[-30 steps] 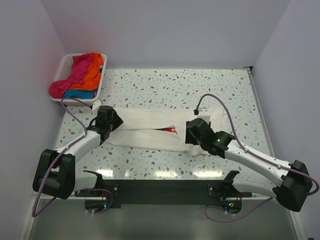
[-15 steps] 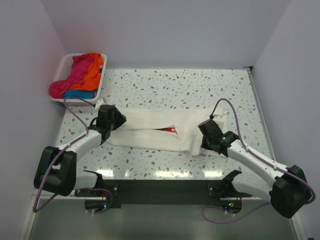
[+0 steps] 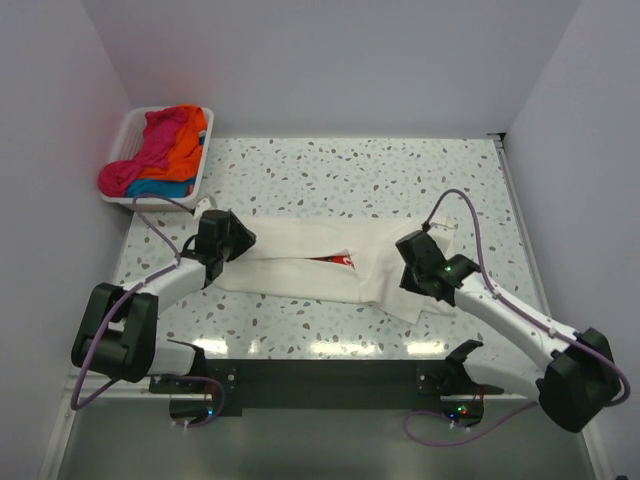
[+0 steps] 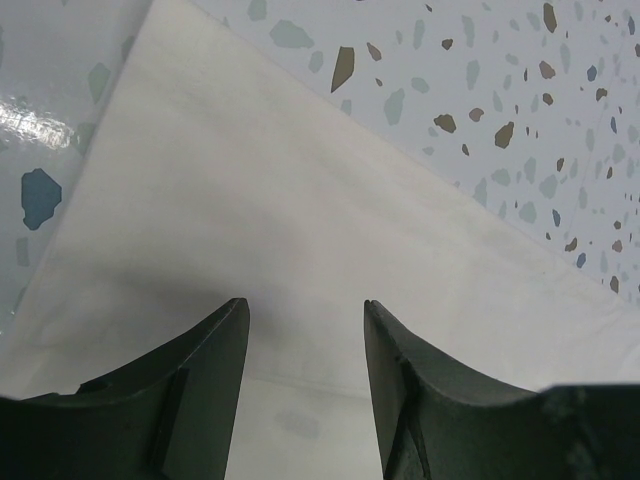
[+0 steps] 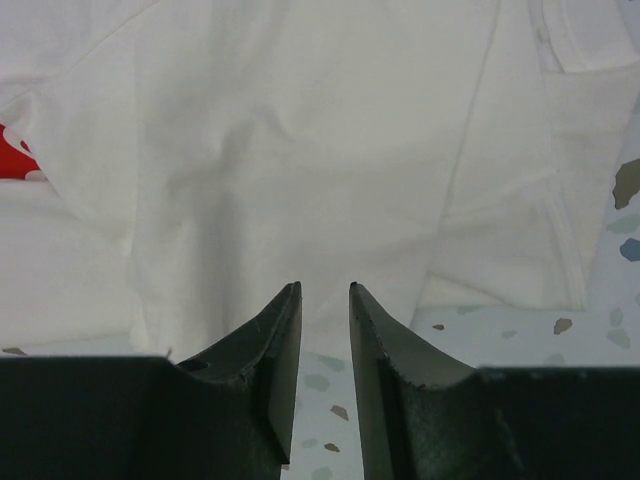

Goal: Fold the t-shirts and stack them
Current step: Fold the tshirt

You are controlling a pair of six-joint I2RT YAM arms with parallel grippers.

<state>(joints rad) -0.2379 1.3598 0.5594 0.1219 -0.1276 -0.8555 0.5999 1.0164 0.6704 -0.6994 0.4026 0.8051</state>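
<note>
Entry: fold step on the cream-white t-shirt.

Left jaws: moderately open, nothing between them. They hover low over the cloth. The shirt runs under and ahead of them. Its straight edge slants away ahead and to the right, with bare table beyond it.

Right jaws: only a narrow gap. I see nothing pinched in it. The shirt's border lies a little behind the tips, with cloth beneath and ahead of them and table behind. The red logo sits far to the left of these jaws, half covered by a fold.

From above, the shirt lies between the two jaws as a long folded band, one arm at each end. The other t-shirts are heaped in the basket, well beyond the left jaws.

Handling, my judgement: the cloth is light, limp and thin. It will sag and drag rather than hold its shape, and the layers can slide apart. I would take hold at the outer edge at each end. The pinch should go through all layers. Then I would lift both ends evenly so the fold stays square.
</note>
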